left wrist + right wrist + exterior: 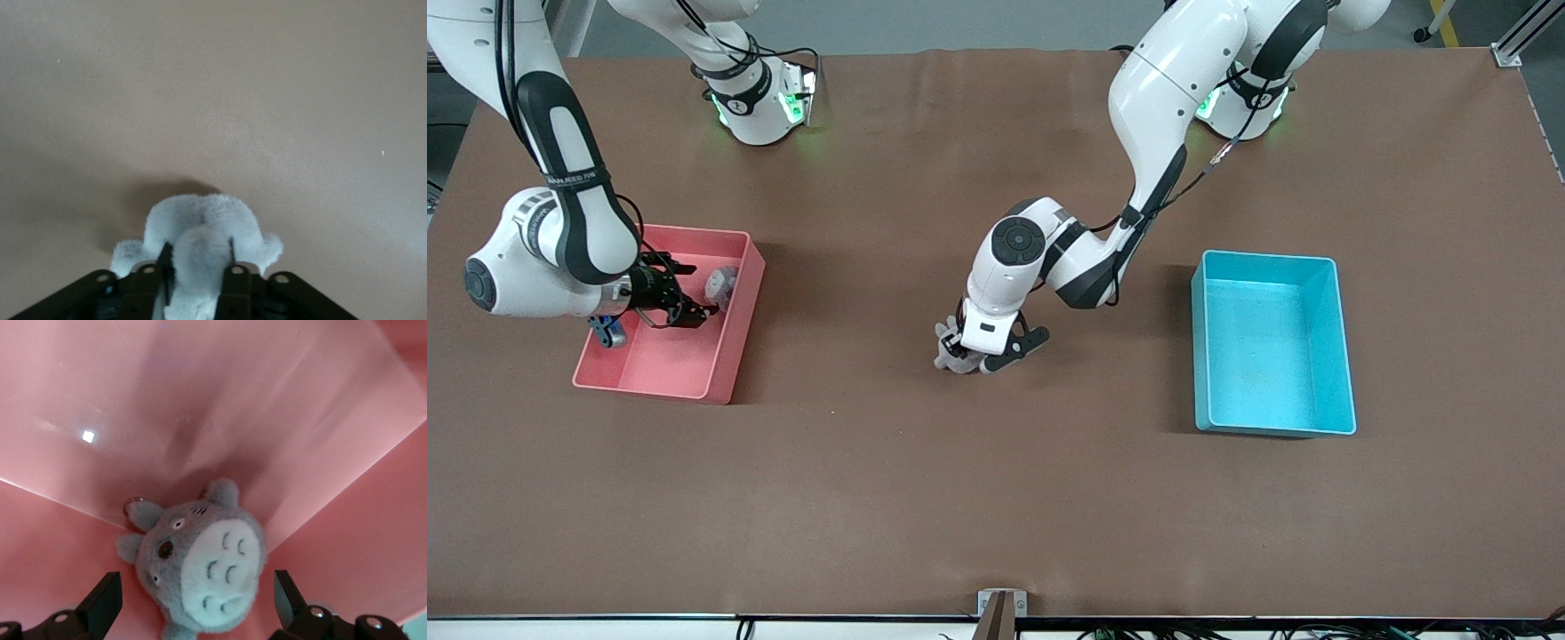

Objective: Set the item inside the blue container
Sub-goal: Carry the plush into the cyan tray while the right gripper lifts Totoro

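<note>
The left pincer (pixel 991 356) is down at the middle of the table (pixel 996 498), and its wrist view shows its fingers (pixel 235 283) clenched on a pale grey plush toy (pixel 200 247) that rests on, or is just off, the brown surface. The blue container (pixel 1272 342) stands well apart, toward the left arm's end of the table, and looks empty.

The right pincer (pixel 660 311) hangs inside the pink bin (pixel 729 244) at the right arm's end, its fingers spread wide and released, with a grey-and-white plush toy (pixel 200 563) lying between them against the bin's wall, not gripped.

The step in hand looks like the pick-up: the grasp on the pale toy seems made, but the carry has not begun. The next move calls for lifting the toy high enough to clear the blue container's upright walls, carrying it toward the left arm's end, and letting go only once it is over the open inside. The soft plush could slip if the grip is shallow.
</note>
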`<state>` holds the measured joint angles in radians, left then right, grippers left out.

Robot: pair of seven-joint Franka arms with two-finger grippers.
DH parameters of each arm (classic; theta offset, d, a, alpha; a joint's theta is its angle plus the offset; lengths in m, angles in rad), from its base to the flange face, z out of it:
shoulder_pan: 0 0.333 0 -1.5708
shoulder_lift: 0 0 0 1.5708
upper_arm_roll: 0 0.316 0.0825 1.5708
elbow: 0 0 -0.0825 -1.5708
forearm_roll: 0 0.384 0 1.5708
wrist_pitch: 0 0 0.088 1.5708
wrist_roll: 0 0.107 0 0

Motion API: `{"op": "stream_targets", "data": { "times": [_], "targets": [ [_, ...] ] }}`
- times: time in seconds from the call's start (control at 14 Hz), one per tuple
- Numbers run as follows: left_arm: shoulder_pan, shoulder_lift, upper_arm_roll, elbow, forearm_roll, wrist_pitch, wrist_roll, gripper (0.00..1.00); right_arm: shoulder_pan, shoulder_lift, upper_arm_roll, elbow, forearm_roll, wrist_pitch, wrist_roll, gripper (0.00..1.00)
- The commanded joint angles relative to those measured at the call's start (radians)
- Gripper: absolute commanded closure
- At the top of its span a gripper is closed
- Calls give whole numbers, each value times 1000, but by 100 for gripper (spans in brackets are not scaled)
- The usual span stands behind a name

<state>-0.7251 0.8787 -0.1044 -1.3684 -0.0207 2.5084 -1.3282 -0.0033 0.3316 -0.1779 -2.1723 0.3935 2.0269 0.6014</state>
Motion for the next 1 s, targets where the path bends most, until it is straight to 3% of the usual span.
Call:
{"op": "stream_targets", "data": {
  "times": [0.0,0.21,0.43,0.71,0.93],
  "targets": [
    [0,-26,11,9,42,-38,14,100,-3,16,12,-15,54,10,-14,0],
    [58,-153,9,8,117,-225,36,100,5,27,12,-17,54,1,-14,0],
    [148,-317,8,-53,122,-344,226,99,5,30,11,-17,53,-1,-20,3],
    [326,-541,-1,-265,114,-358,589,98,2,29,11,-15,50,-11,-71,43],
    [467,-628,-3,-353,84,-452,875,98,0,29,11,-8,47,-36,-78,74]
  ]
}}
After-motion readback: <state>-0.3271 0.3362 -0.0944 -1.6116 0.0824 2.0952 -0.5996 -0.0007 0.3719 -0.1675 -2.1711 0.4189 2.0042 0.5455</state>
